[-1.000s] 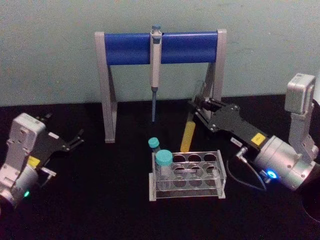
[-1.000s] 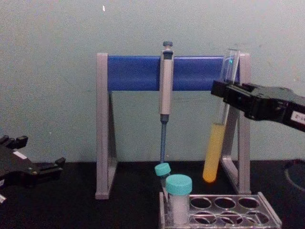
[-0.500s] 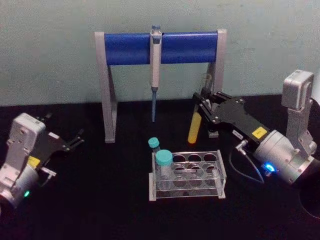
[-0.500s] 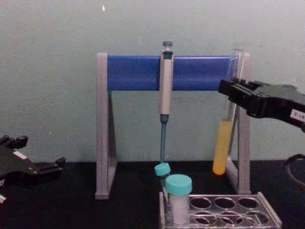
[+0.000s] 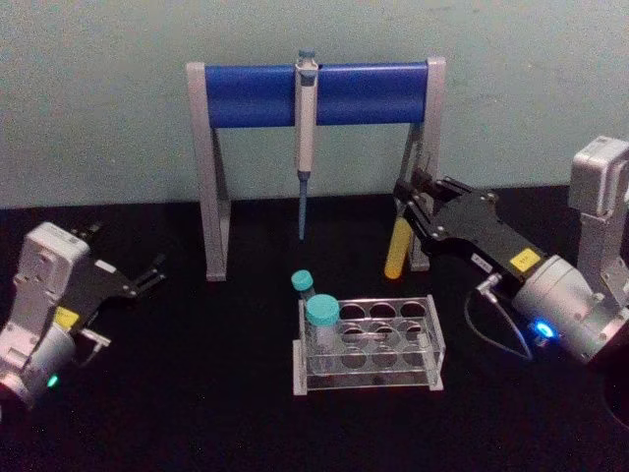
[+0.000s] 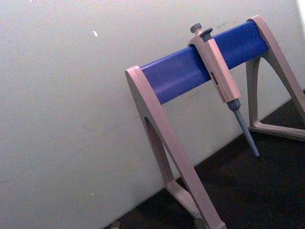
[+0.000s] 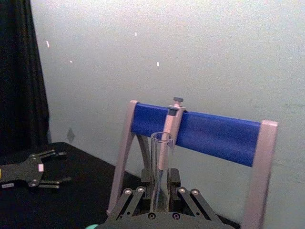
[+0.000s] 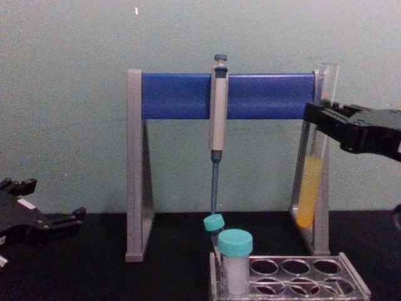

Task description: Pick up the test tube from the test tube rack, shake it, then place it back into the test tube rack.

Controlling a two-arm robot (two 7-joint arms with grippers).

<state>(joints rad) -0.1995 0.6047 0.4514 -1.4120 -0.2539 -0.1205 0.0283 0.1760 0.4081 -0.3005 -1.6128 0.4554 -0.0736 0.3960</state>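
1. The test tube (image 5: 397, 252) is out of the rack, hanging upright just beside the stand's (image 5: 212, 177) right leg.
2. The right gripper (image 5: 406, 205) pinches its upper part; lifting looks done.
3. Returning it to the test tube rack (image 5: 373, 381) remains.
4. The left gripper (image 5: 149, 273) is parked far left, jaws spread.

1. One tube (image 5: 396, 251) is counted.
2. One rack (image 5: 433, 346) is counted.
3. Two teal-capped vials are counted: the nearer vial (image 5: 321, 315) and the farther vial (image 5: 302, 283).
4. One pipette (image 5: 306, 108) is counted.
5. One stand (image 5: 254, 95) is counted.
6. Two grippers are counted: the left gripper (image 5: 152, 273) and the right gripper (image 5: 405, 200).
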